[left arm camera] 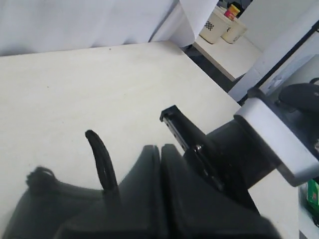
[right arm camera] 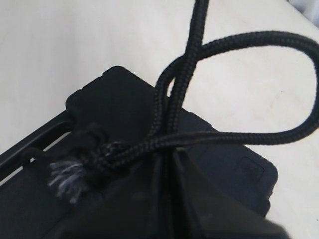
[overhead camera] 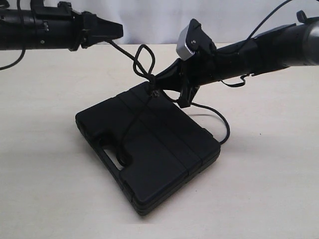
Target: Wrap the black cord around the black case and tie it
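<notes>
The black case (overhead camera: 149, 149) lies flat on the table with its handle slot toward the front left. The black cord (overhead camera: 133, 119) runs in a loose curve across its lid from the slot up to a frayed knot (right arm camera: 67, 177) at the case's far edge. My right gripper (overhead camera: 158, 85) is shut on the cord beside that knot, just above the case (right arm camera: 124, 99). A loop (overhead camera: 144, 59) rises from there, and one strand leads to my left gripper (overhead camera: 118, 31), raised at the upper left. Its fingers are shut, and a short cord end (left arm camera: 98, 157) sticks out beside them.
A thin black line (overhead camera: 225, 124) curves on the table by the case's right corner; I cannot tell whether it is cord. The right arm's silver camera block (left arm camera: 271, 142) sits close to the left gripper. The pale table (overhead camera: 60, 189) surrounds the case.
</notes>
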`<state>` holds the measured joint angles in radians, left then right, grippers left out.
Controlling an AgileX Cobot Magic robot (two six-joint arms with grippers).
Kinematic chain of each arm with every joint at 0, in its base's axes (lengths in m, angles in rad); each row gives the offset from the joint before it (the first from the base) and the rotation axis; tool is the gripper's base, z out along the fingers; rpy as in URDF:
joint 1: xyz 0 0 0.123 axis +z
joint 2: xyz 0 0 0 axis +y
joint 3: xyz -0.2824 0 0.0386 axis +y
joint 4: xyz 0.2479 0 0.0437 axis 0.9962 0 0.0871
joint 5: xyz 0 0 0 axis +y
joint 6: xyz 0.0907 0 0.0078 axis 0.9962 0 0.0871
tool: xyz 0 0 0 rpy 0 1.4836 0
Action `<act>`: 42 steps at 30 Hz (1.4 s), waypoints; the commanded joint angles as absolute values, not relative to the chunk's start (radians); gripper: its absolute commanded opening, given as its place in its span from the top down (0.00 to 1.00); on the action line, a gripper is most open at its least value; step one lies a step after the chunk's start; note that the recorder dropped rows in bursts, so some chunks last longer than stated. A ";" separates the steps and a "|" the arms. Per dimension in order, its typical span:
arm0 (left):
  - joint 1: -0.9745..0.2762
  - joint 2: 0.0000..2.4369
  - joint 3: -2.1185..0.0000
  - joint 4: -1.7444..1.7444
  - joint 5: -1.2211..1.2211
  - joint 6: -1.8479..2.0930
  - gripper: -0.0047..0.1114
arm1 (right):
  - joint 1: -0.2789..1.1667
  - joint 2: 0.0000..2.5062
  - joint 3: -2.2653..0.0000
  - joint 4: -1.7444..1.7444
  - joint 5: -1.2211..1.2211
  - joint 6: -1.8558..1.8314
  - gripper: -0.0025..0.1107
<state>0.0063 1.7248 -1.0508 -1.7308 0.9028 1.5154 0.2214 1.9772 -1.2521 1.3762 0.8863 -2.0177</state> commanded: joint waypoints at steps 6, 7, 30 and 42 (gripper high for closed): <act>0.021 1.622 -1.089 -1.196 0.709 1.040 0.96 | 0.223 1.978 -1.257 1.405 0.897 -2.000 0.94; 0.021 1.622 -1.089 -1.137 0.708 0.969 0.96 | 0.223 1.978 -1.257 1.405 0.897 -1.994 0.94; 0.021 1.805 -1.091 -1.719 0.770 1.151 0.55 | 0.223 1.978 -1.257 1.409 0.897 -1.966 0.94; 0.021 1.887 -1.132 -1.744 0.867 1.230 0.71 | 0.223 1.978 -1.257 1.408 0.897 -1.960 0.94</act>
